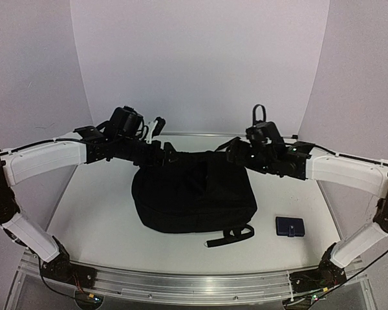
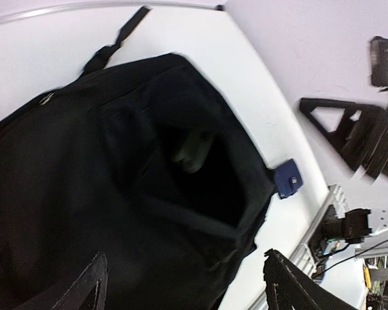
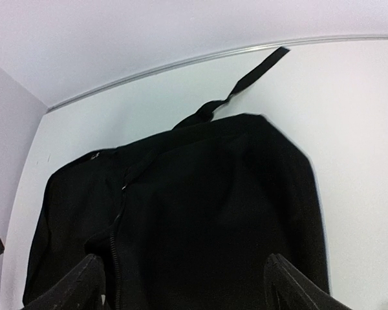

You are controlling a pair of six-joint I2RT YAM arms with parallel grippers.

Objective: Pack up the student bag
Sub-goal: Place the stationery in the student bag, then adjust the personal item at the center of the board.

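While the left hand and right hand are hovering released above its far side, the student bag is lying mid-surface, mouth gaping, likely for loading; blue pouch is waiting near the right edge.

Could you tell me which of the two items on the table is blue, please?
The small flat pouch right of the student bag, which is large and black.

Table: student bag, perhaps blue pouch
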